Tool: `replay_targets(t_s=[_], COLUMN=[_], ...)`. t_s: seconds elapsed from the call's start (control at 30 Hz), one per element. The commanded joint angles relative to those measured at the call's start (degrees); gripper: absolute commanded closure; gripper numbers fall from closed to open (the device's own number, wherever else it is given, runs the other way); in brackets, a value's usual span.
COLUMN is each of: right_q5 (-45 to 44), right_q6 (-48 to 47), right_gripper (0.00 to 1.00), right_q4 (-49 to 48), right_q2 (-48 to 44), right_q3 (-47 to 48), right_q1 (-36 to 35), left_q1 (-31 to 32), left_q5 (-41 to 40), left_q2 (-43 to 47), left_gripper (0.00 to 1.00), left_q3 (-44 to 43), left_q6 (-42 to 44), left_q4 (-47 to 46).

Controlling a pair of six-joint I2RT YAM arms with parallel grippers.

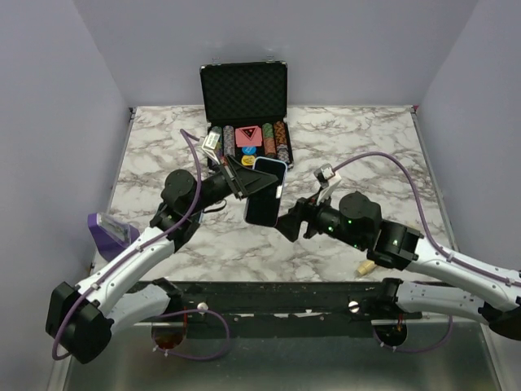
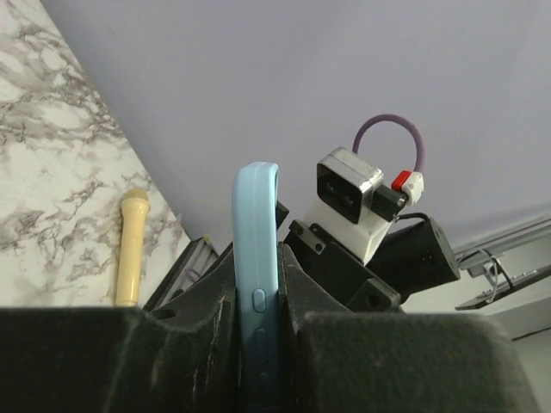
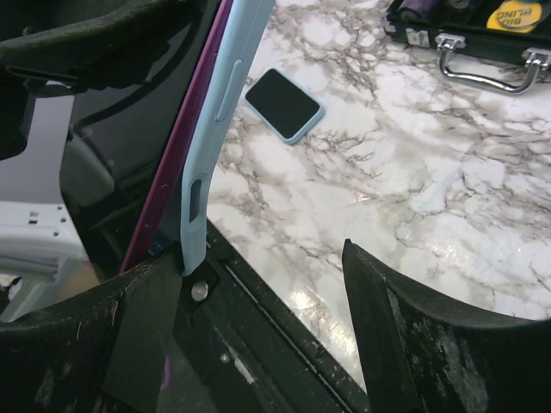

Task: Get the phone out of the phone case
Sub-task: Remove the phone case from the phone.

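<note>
The phone sits inside its light-blue phone case, and the pair is held up off the marble surface, in front of the open chip case. The left gripper has its jaws clenched on the phone case, pinching it across its flat faces with one long edge standing up between them. The right gripper is at the lower end of the phone, jaws spread wide and gripping nothing — in the right wrist view the case's edge lies just beside one jaw only.

The step in hand appears to be getting a fresh purchase so the phone can be peeled free. To do it well, the right jaws would likely need to catch the case's soft rim at a corner rather than clamp across both phone and case, since squeezing both together frees nothing. The left grip looks firm, but it presses the case onto the phone — easing the peel from the far corner should help.
</note>
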State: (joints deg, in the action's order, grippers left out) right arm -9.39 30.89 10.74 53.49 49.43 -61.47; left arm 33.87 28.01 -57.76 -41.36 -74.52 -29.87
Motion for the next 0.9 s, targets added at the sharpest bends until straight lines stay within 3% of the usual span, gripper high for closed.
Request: replay_targets(t_s=[0.0,0.1,0.23,0.47,0.6,0.87], right_q5=[5.94,10.69,10.62,16.23,19.93,21.16], right_q6=[-0.75,-0.22,1.53,14.26,19.98,22.01], right_gripper=[0.19,0.19,0.19,0.39,0.40,0.44], right_q4=[9.74,8.59,9.82,0.63,-6.25,-10.22], right_q2=[-2.69,-3.92,-4.80,-5.24,-3.23,-0.76], right_q3=[-1.62,-0.83,1.28,4.27,3.74,2.34], right_q1=[0.48,0.56,0.56,0.56,0.56,0.56], left_q1=[-0.73,-0.91,-1.26,-1.26,-1.43,-1.35], left_q5=[1.26,0.56,-0.50,-1.47,-1.12,-0.76], left_q2=[3.61,3.97,4.23,4.41,3.97,4.41], left_gripper=[1.00,1.00,1.00,1.00,1.00,1.00], left_q3=[-3.90,-3.46,-3.02,-2.93,-2.14,-2.14], left_q6=[2.71,3.07,2.28,2.28,0.26,-1.59], left_q4=[3.40,3.59,2.88,2.53,0.17,-1.25])
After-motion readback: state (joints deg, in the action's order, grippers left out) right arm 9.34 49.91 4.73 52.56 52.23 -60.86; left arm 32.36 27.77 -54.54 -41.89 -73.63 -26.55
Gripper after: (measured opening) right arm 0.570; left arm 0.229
